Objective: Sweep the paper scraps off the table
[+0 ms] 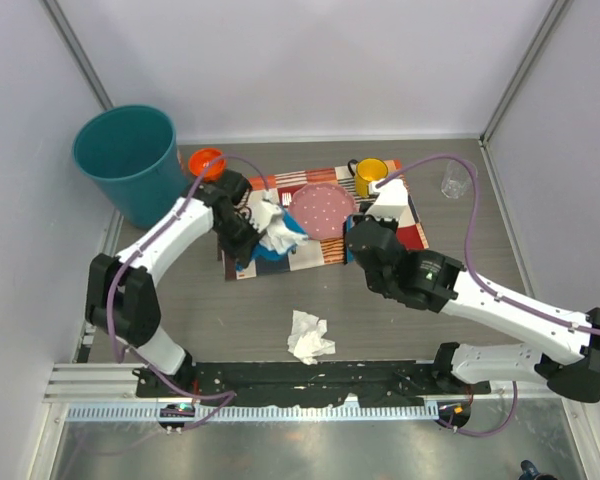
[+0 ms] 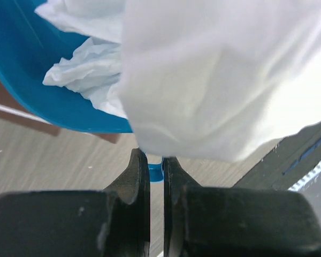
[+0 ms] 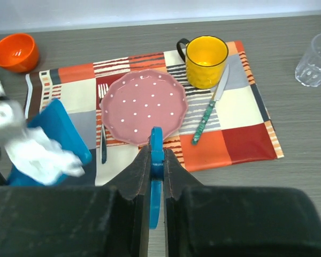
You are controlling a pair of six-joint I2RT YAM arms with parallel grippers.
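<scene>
**Fig.** Left end effector [image 2: 156, 163] clenched on the blue dustpan [image 2: 16, 59], loaded with paper scraps [image 2: 85, 72], at 9 o'clock of the pink plate [image 1: 322, 208]. Right end effector [image 3: 157, 156] grasps a thin blue handle [image 3: 157, 138]. One loose scrap [image 1: 308, 336] lies on the table [image 1: 230, 320], 6 o'clock of the plate.

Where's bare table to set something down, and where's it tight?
Free: the table left of the paper wad, up to the placemat; also the far strip between placemat and back wall. Tight: the placemat, carrying plate, mug, with the left gripper's dustpan and right gripper's blue handle above it.
</scene>
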